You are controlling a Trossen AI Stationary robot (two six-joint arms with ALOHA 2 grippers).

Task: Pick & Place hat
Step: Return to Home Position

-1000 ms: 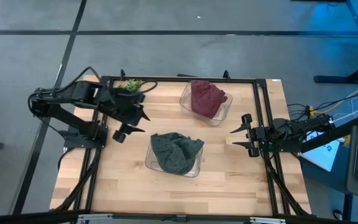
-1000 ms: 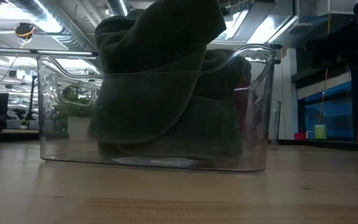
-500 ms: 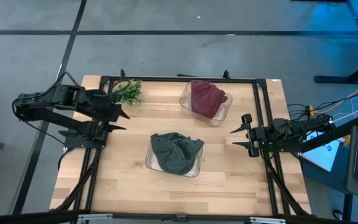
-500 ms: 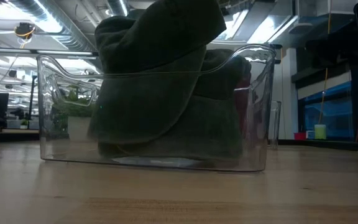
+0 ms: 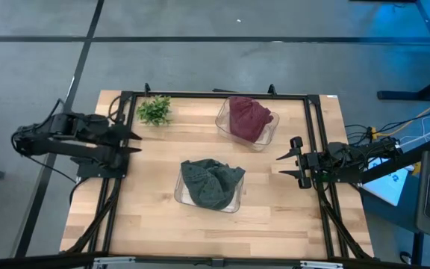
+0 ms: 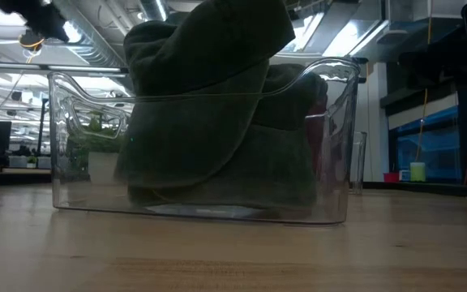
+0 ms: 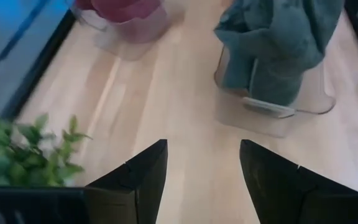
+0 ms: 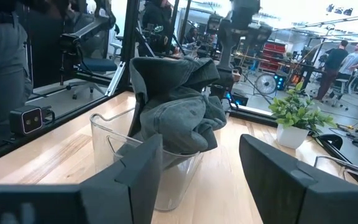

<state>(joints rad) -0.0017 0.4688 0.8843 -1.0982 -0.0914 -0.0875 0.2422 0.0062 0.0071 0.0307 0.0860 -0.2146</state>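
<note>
A dark green hat (image 5: 210,181) lies crumpled in a clear plastic bin (image 5: 235,202) at the table's middle; it bulges above the rim in the low view (image 6: 209,97). A dark red hat (image 5: 248,117) fills a second clear bin (image 5: 269,138) at the far side. My left gripper (image 5: 134,143) stands open at the table's left edge, over bare wood, pointing toward the bins (image 7: 204,163). My right gripper (image 5: 281,165) stands open at the right edge, level, aimed at the green hat (image 8: 176,118), well short of it.
A small green plant (image 5: 155,110) stands at the far left corner, close beside my left gripper (image 7: 17,149). A black frame (image 5: 215,94) runs round the table. Bare wood lies between both grippers and the bins. People and chairs show in the room beyond.
My left arm has drawn back from beside the plant toward the table's left edge and sunk lower, its wrist rolling as it went; its fingers stay open. The hats, the bins and my right arm have kept still.
</note>
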